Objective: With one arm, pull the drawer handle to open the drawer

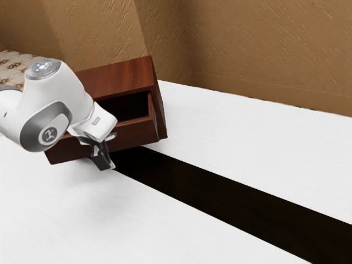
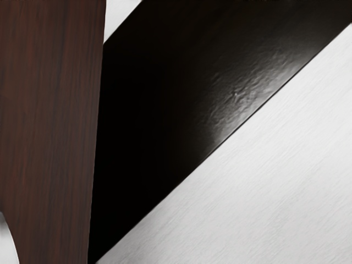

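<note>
the brown wooden drawer [image 1: 132, 132] sits in its cabinet [image 1: 118, 74] at the back of the white table [image 1: 247, 126]. it looks pulled part way out, with a dark hollow showing behind its front. the black gripper [image 1: 103, 159] hangs low at the drawer's front, near the bottom edge, at the end of the white arm [image 1: 49, 113]. i cannot tell if the gripper is open or shut, or if it has hold of anything, and the handle is hidden from me. in the wrist view the wood front [image 2: 49, 126] is right beside the hand, next to the black strip [image 2: 165, 110] that runs across the table. here is what could go wrong, i think. if the hand is not really holding the handle, it could slip off and the drawer would open no further. the hand is also very close to the table, so a pull that dips down could scrape it. and if the pull goes sideways, not straight out, the drawer could jam, or the whole cabinet could slide along.
</note>
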